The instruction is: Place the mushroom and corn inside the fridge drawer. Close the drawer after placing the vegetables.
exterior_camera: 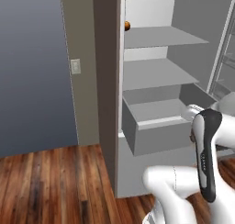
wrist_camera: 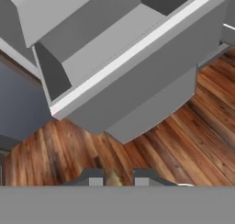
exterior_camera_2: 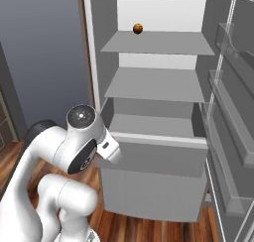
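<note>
fridge stands open w/ its drawer (exterior_camera_2: 154, 137) pulled out from the bottom, inside looks bare. gripper (wrist_camera: 114, 178) hangs just outside the drawer's front corner, above the wood floor (wrist_camera: 151, 159). fingers sit close together w/ a small tan bit between them, maybe the mushroom or corn; can't tell for sure. a small brown ball (exterior_camera_2: 138, 28) rests at the top shelf's back edge. step looks like carrying a veg in; next move needs the hand over the drawer's rim, then release.
</note>
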Motion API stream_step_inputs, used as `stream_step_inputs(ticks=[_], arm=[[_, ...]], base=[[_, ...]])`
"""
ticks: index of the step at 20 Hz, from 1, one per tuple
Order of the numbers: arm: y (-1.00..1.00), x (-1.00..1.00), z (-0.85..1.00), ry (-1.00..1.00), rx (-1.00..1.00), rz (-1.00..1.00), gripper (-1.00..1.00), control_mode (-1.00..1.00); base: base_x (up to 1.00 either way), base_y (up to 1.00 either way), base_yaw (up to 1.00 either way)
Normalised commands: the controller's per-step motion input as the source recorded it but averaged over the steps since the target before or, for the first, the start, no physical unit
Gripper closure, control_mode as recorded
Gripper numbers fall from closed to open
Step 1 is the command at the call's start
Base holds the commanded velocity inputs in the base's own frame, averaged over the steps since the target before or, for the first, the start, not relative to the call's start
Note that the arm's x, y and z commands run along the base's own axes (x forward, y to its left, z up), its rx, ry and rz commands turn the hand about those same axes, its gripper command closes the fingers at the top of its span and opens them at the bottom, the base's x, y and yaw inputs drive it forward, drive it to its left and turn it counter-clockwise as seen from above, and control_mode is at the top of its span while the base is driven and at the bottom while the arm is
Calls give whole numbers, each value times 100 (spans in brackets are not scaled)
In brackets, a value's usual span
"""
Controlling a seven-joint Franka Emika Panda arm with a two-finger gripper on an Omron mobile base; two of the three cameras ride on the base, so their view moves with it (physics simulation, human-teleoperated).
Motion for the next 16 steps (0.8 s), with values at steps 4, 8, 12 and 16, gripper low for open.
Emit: stream_step_inputs(ticks=[4,8,12,16], arm=[[-6,99,67,15,0,0,100,-100],[-4,100,46,22,0,0,100,-100],[-4,100,3,19,0,0,100,-100],[-2,90,-35,10,0,1,100,-100]], base=[[0,0,0],[0,0,0],[0,0,0],[0,0,0]])
